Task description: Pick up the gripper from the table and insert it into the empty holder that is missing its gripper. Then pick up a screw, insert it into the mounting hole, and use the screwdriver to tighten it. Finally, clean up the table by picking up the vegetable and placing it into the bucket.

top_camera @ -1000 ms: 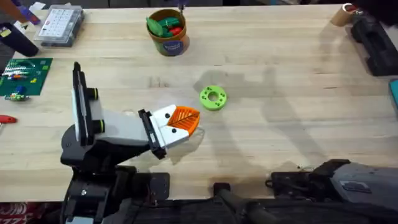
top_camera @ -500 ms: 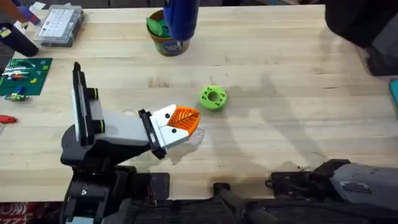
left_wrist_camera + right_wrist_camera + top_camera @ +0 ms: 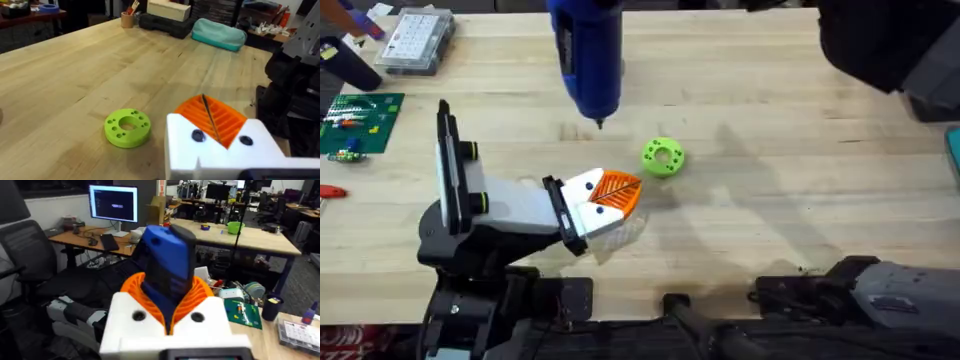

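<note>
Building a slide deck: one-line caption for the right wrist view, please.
Right gripper holds the blue screwdriver between orange-padded jaws.

The bright-blue screwdriver [image 3: 586, 55] hangs bit-down above the table's far middle, its thin metal tip just short of the green disc [image 3: 663, 157]; it probably hides the bucket behind it.

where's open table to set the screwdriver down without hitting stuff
Widest bare patch: the wood right of the green disc, running to the dark gear at the far right corner. Another lies along the far edge, right of the screwdriver in the right gripper. Crowded: the far left corner with the parts box and circuit board, and around the left gripper.
</note>
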